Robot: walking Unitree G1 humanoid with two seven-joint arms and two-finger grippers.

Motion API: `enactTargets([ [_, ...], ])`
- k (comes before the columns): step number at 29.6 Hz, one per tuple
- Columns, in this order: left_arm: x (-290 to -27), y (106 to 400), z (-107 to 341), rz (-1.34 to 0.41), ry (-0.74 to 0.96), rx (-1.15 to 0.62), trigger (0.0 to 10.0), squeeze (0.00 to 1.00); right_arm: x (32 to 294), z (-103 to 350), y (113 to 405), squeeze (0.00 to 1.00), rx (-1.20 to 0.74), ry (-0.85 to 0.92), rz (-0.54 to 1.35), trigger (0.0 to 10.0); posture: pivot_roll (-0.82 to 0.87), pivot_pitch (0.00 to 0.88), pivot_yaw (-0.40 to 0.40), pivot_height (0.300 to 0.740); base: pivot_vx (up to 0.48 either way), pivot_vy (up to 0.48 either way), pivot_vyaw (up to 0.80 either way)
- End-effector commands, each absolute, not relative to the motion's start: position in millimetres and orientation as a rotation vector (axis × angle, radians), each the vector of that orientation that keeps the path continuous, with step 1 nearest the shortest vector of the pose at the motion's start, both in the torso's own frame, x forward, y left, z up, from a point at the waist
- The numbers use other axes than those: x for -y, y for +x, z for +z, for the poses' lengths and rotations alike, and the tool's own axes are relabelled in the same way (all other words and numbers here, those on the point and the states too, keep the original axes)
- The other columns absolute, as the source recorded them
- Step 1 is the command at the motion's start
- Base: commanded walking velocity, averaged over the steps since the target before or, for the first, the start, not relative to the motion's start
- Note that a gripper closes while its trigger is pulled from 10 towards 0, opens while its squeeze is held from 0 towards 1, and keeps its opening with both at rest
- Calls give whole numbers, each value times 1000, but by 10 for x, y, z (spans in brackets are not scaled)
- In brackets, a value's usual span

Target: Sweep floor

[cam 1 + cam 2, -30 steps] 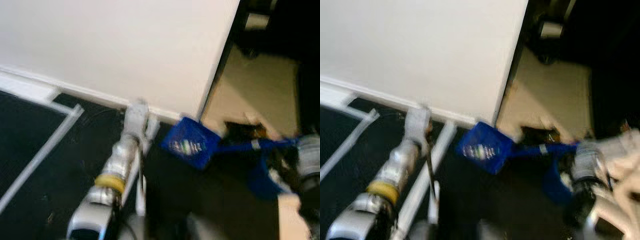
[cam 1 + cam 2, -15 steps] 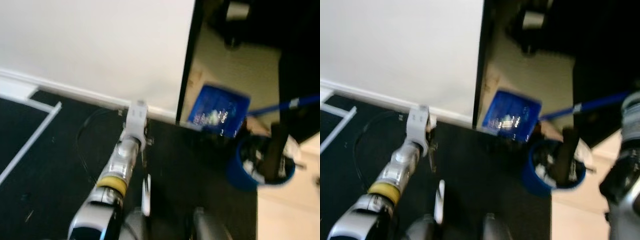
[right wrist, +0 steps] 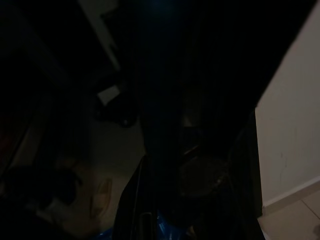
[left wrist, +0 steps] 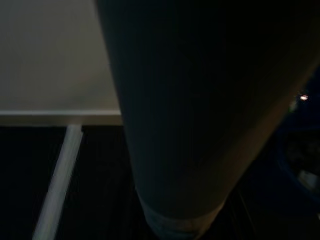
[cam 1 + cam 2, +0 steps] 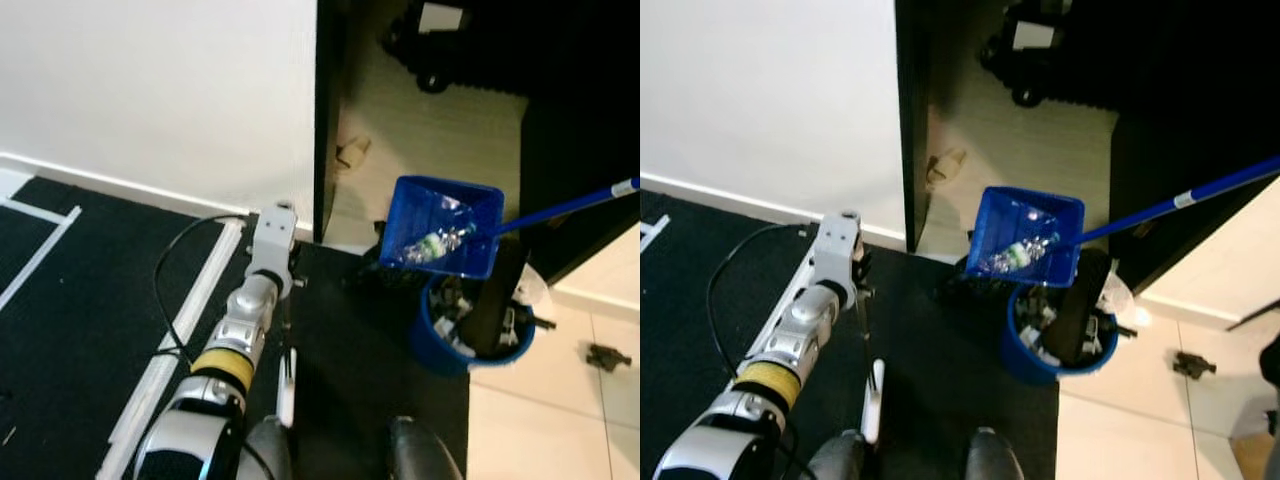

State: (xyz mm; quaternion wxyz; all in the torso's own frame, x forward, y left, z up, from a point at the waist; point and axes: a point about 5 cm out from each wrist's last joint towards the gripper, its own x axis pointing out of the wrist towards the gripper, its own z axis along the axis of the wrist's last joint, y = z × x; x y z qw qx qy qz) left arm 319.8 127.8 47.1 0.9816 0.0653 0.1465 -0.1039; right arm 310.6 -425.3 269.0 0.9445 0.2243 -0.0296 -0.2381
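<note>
— What's hard to make out?

— My left claw's fingers: my left arm [image 5: 247, 322] reaches over the black mat [image 5: 80, 330], yet I can't tell whether they are spread or closed. My right claw is cut off past the frame edge, so its fingers I can't tell either.

— And the wrist cameras?

— Both are dark. The left one shows a broad dark shaft against a white wall [image 4: 50, 55].

— Where's the dustpan?

— The blue dustpan [image 5: 1028, 238], holding a crumpled plastic bottle [image 5: 1020, 253], hangs tilted just above the blue bin [image 5: 1032, 362], its blue handle [image 5: 1200, 192] running off to my right.
</note>
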Motion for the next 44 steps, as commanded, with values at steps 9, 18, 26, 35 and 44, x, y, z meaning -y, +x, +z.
enactTargets([
  [9,-1266,3191,462,-217,119,-303,10000,0,4506,3142,2825,0,153,355,-502,10000,30,14,0,740,0,-427,0],
  [18,-1352,3161,404,-196,107,-341,10000,0,4563,3333,2731,0,174,273,-503,10000,26,9,-4,740,0,0,0],
  [26,-1396,3120,366,-192,108,-355,10000,0,4597,3387,2683,0,158,169,-514,10000,18,5,-5,740,0,0,0],
  [35,-1363,3136,384,-198,111,-341,10000,0,4390,3385,2870,0,208,-64,-387,10000,18,5,-2,740,0,0,0],
  [44,-1394,3149,401,-186,120,-335,10000,0,4232,3456,2947,0,286,-247,-319,10000,21,6,-1,740,0,0,0],
])
